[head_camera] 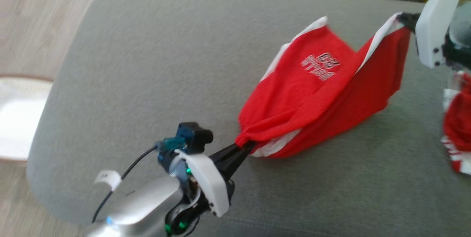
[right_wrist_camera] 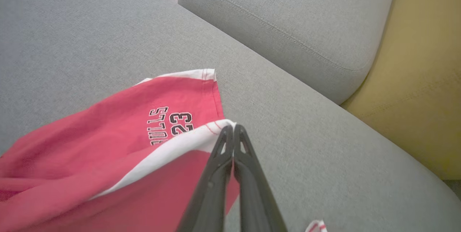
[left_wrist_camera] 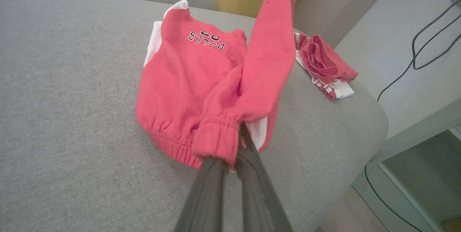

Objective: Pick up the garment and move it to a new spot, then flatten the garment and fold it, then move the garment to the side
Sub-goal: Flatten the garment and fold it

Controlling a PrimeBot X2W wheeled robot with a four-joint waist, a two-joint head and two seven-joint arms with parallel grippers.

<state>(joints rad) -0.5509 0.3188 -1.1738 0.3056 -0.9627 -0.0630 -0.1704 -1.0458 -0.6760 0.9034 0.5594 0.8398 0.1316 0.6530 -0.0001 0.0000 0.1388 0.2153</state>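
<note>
Red shorts (head_camera: 316, 93) w/ white side trim and BULLS 23 print are on the right half of the grey seat cushion (head_camera: 147, 64), strung between both grippers. L gripper (head_camera: 245, 145): silver forearm comes in low from the cushion's near edge, fingers angled up-right, clamped tight on the bunched elastic band end just above the cushion. R gripper (right_wrist_camera: 233, 129): white wrist housing sits over the cushion's right side toward the back edge, fingers pointing left, pinched together on a white-trimmed hem corner, holding that leg lifted. The printed leg lies on the cushion. 2nd red/white garment (head_camera: 456, 130) is crumpled at the cushion's right edge, apart from the shorts. Yellow cushion (right_wrist_camera: 421, 80) is by the back right corner.
</note>
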